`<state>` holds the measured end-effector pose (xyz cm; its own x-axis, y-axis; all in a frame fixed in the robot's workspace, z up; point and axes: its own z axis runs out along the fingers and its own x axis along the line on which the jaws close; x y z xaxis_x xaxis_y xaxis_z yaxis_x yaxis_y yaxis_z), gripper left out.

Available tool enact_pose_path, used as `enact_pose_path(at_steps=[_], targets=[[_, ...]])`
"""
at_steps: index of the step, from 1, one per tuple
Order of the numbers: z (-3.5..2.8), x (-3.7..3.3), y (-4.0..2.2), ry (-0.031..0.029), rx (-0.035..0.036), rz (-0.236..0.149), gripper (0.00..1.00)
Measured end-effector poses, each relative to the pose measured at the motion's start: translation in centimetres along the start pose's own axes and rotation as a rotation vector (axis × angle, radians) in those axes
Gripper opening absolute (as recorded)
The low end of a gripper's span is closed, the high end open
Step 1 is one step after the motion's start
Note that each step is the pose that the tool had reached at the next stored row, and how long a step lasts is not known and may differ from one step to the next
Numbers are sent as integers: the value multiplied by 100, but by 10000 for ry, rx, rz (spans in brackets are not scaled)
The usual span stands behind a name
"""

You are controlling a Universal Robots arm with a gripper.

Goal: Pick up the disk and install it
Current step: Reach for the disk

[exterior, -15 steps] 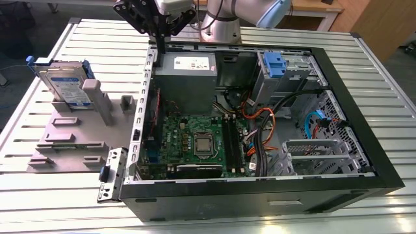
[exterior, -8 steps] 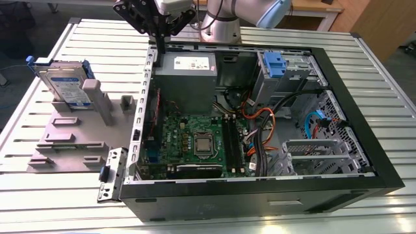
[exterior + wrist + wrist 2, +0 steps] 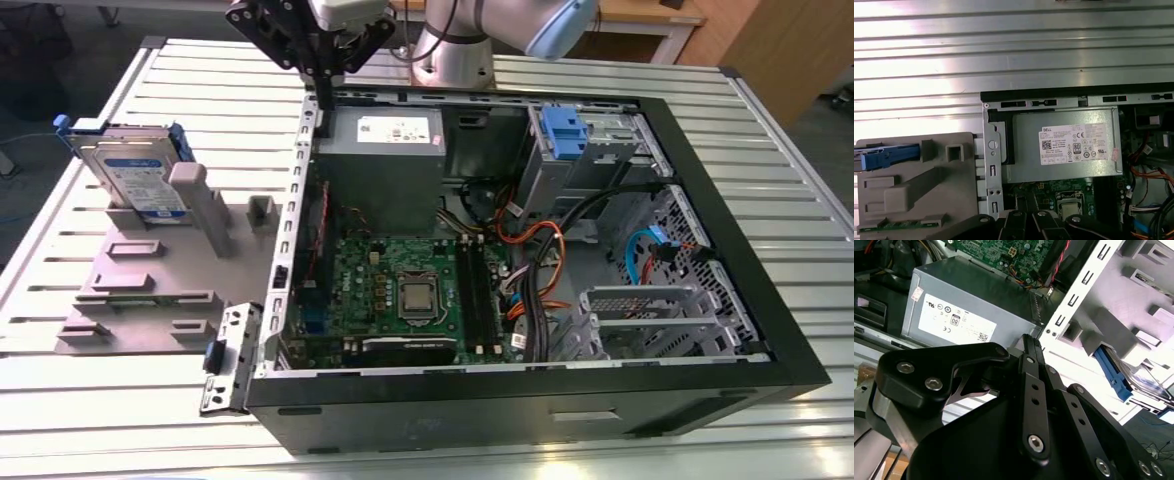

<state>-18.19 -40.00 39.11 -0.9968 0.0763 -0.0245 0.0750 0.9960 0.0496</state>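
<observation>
We see the gripper (image 3: pixel 322 88) with its fingers pressed together on nothing, hanging above the back corner of the open computer case (image 3: pixel 534 405), just by the grey power supply (image 3: pixel 380 160). The disk (image 3: pixel 134 170) stands on edge in the grey plastic stand (image 3: pixel 160 280) on the slatted table (image 3: pixel 774 150), outside the case on the exterior view's left and well apart from the gripper. We judge the disk stiff, dense for its size, smooth-faced and delicate inside, so we would take it squarely across its flat faces near the free upper edge, clear of the blue bracket (image 3: pixel 889 155), and avoid knocks
</observation>
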Motion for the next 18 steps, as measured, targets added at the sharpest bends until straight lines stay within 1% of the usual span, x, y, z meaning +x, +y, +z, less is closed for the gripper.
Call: enact_pose_path(at_steps=[13, 18], targets=[[6, 245, -19, 0, -1, 2, 11], [7, 312, -24, 0, 0, 2, 11]])
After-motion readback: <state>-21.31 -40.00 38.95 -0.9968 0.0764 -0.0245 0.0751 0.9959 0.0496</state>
